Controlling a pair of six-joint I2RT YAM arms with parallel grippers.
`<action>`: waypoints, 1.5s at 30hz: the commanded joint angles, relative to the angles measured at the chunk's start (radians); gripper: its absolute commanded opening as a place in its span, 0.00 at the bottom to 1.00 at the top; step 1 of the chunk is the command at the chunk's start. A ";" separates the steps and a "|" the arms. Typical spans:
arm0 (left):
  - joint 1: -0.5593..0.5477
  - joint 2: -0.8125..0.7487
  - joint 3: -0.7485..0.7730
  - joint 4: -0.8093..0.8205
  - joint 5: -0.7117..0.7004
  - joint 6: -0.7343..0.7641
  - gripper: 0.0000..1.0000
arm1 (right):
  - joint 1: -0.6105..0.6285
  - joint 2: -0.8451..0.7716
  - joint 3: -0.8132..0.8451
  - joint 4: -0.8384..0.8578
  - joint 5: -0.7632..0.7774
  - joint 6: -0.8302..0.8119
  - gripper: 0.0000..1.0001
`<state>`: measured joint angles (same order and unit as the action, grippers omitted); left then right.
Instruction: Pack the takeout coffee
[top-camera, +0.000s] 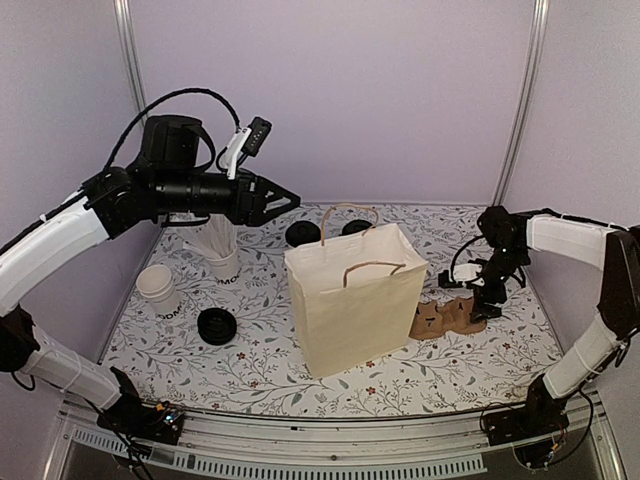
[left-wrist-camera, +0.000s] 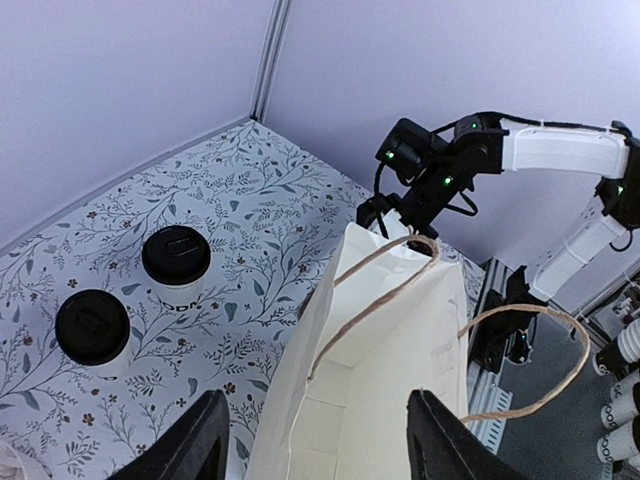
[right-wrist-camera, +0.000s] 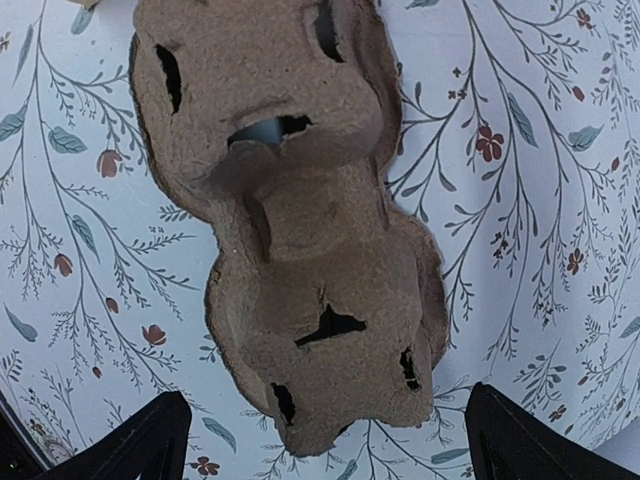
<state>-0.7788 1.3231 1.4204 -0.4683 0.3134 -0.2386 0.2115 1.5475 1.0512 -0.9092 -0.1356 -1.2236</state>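
Two lidded coffee cups (top-camera: 302, 234) (left-wrist-camera: 93, 330) upright side by side at far edge of table (top-camera: 250, 370), behind paper bag (top-camera: 355, 305). Left claw (top-camera: 285, 200) raised above bag's open top, spread open, empty; cups lower and beyond, untouched. Right claw (top-camera: 485, 305) low near right edge over cardboard carrier (right-wrist-camera: 300, 250), spread open, empty, well apart from cups.

Setup's boxed in by plain pale lavender walls (top-camera: 330, 100), with slim silver posts (top-camera: 128, 60) running up the back corners. The surface (top-camera: 250, 370) wears a white cover printed with grey-green leafy vines and tiny red flowers, and a metal rail (top-camera: 350, 445) runs along its near edge. Lighting's soft and even.
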 joint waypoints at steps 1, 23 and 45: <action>-0.007 -0.020 -0.032 0.036 -0.017 0.008 0.63 | 0.041 0.049 -0.016 0.041 0.069 -0.045 0.99; -0.007 -0.060 -0.083 0.058 -0.018 -0.012 0.63 | 0.058 0.173 0.011 0.043 0.041 -0.021 0.73; -0.035 -0.076 -0.063 0.325 0.040 -0.039 0.63 | -0.384 -0.046 0.469 -0.448 -0.532 -0.036 0.61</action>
<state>-0.7853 1.2743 1.3586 -0.3077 0.3317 -0.2626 -0.1467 1.5410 1.3979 -1.1854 -0.4007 -1.2369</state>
